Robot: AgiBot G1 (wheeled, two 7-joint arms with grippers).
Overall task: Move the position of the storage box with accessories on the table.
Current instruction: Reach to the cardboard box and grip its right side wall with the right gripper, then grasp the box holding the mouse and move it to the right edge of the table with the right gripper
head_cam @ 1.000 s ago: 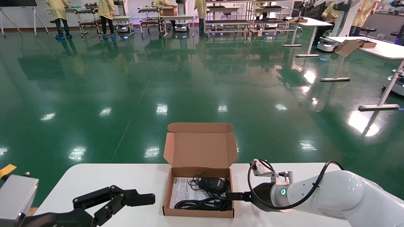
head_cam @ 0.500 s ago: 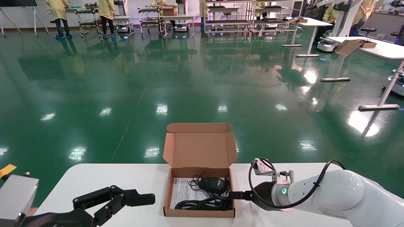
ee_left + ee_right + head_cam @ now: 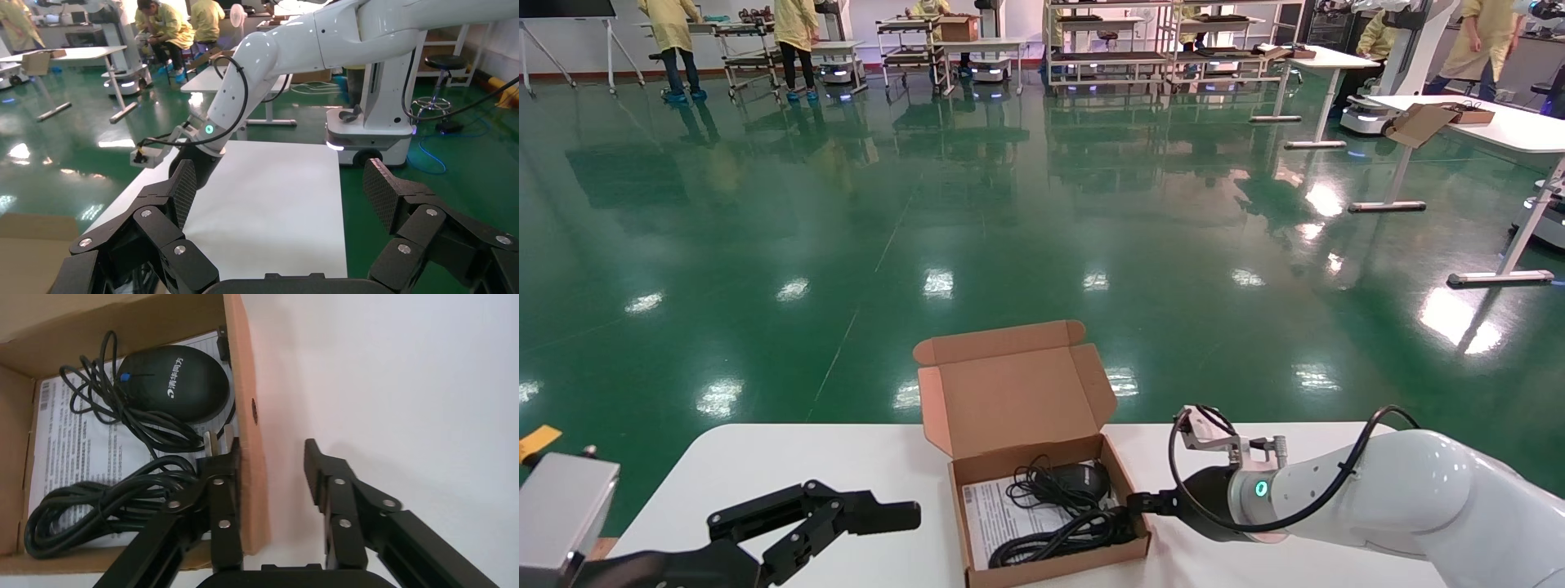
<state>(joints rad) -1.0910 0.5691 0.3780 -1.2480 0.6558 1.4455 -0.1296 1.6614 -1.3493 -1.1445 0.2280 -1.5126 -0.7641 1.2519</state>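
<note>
- One shallow brown corrugated cardboard storage box (image 3: 1042, 482) lies on the large white counter (image 3: 764, 465) near its middle, lid raised and hinged at the far side, body turned askew to the counter's edge.
- Inside the box: one black oval mouse (image 3: 172, 383), one tangle of thin black mouse cord, one coil of thicker black cable (image 3: 104, 499) and one white printed paper sheet (image 3: 67, 441) beneath them.
- Two claws are visible. The right claw (image 3: 269, 471) straddles the box's right side wall: one finger sits inside the box against the wall, beside the cable coil; the other stands outside over the bare counter, with a gap to the wall, so the claw is spread.
- The left claw (image 3: 878, 516) hovers over the counter's left part, well apart from the box, fingers spread wide and holding nothing.
</note>
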